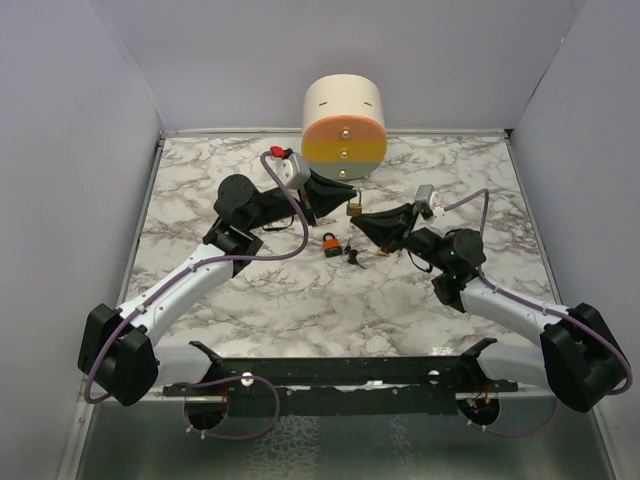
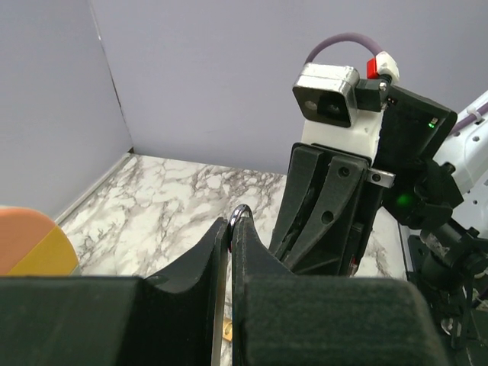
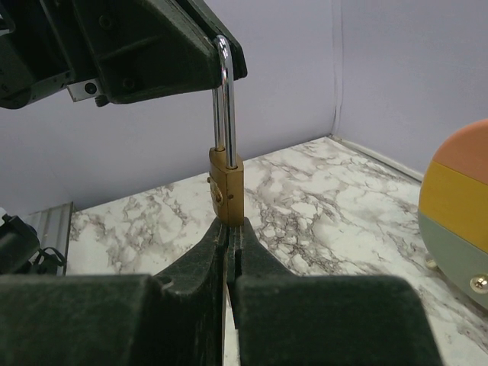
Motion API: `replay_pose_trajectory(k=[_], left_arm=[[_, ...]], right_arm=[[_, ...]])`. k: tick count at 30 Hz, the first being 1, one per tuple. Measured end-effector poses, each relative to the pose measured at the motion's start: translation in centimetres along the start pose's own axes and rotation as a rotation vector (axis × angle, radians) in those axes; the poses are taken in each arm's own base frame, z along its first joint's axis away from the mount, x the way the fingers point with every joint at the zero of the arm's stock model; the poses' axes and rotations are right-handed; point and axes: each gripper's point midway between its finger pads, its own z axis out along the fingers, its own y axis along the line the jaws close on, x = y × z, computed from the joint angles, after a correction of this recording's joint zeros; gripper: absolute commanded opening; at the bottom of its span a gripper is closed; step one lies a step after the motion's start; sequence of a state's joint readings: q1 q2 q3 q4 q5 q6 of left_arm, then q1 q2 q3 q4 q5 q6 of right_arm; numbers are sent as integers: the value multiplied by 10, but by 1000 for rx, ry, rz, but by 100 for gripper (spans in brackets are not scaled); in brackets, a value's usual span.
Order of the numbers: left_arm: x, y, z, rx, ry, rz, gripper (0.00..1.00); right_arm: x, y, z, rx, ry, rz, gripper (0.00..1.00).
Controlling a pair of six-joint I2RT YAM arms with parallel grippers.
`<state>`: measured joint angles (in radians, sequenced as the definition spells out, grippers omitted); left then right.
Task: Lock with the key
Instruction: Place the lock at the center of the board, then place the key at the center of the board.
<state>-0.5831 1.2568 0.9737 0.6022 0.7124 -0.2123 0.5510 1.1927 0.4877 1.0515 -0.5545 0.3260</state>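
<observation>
Overhead, the marble bench [image 1: 250, 300] carries a banded drum [image 1: 344, 125] at its far edge. The left gripper [image 2: 231, 225] is closed on the shackle of a brass padlock [image 3: 227, 179], which hangs upright. The right gripper [image 3: 229, 229] is almost fully closed, its tips touching the padlock's underside; whether it pinches anything cannot be told. An orange padlock [image 1: 330, 243] lies on the bench, with the key [image 1: 355, 255] just beside it.
</observation>
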Motion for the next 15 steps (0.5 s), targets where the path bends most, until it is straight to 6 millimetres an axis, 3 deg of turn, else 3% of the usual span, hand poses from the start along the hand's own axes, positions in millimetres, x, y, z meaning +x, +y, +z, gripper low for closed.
replay_pose_trajectory(k=[4, 11, 15], left_arm=[[-10, 1, -2, -26, -52, 15, 0], [-52, 2, -9, -78, -187, 101, 0], [-54, 6, -10, -102, -190, 118, 0]], right_arm=[[6, 3, 2, -5, 12, 5, 1], [26, 6, 3, -5, 73, 32, 2], [29, 2, 3, 17, 84, 24, 1]])
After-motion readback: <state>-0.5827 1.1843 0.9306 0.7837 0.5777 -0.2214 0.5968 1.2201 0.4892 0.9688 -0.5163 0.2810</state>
